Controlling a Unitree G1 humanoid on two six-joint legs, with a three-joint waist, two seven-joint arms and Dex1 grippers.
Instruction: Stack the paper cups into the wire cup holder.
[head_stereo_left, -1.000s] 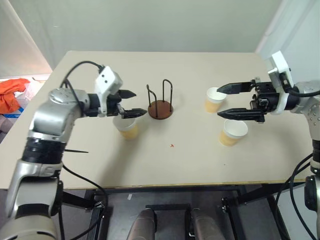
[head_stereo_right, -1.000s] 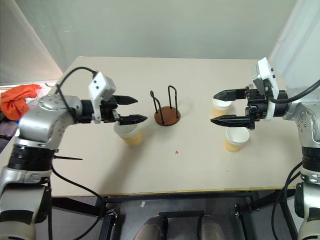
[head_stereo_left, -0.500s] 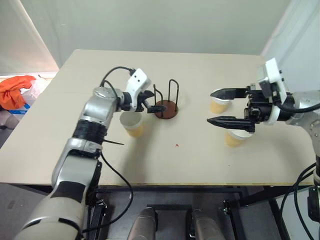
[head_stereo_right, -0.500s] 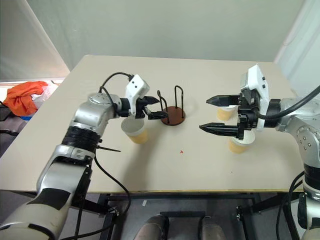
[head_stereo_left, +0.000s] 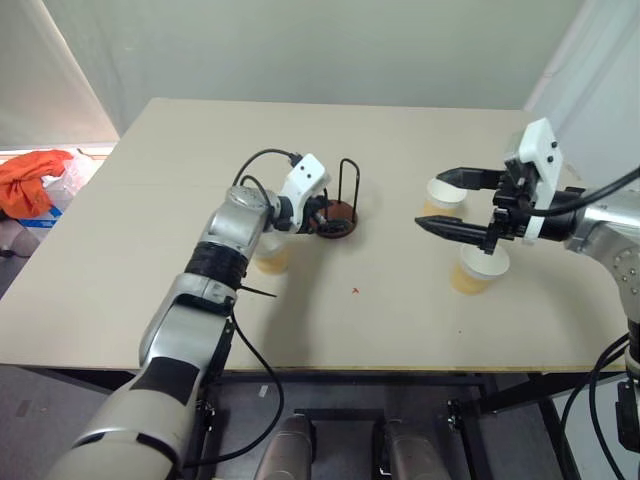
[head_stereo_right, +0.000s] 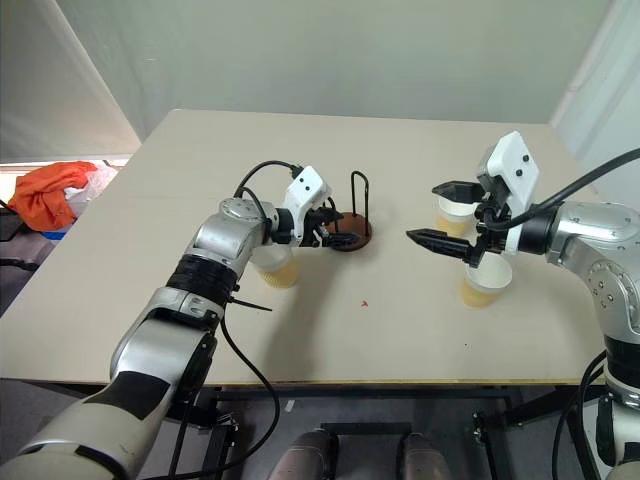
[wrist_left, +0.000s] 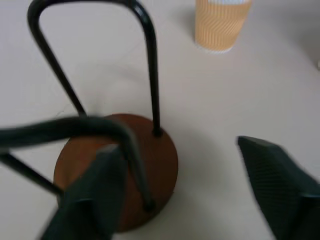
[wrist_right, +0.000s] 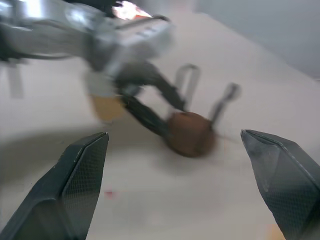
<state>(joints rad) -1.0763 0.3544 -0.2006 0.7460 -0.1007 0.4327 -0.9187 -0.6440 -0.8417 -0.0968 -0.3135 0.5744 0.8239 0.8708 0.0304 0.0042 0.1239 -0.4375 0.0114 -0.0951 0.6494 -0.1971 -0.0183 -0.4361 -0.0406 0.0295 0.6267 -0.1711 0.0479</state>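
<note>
Three cups (head_stereo_left: 271, 250) stand outside the holder (head_stereo_left: 331, 212), which sits at table centre. Head view: left gripper (head_stereo_left: 325, 213) at the holder, 9 o'clock side. Left wrist view: jaws partly apart astride a wire loop; steady the base gently. Right gripper (head_stereo_right: 440, 216) gapes wide, empty, above two cups at 3 o'clock.

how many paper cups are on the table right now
3, all upright on the table. One stands left of the wire cup holder, partly behind the left arm. Two are on the right: one farther back, one nearer, under the right end effector.
</note>
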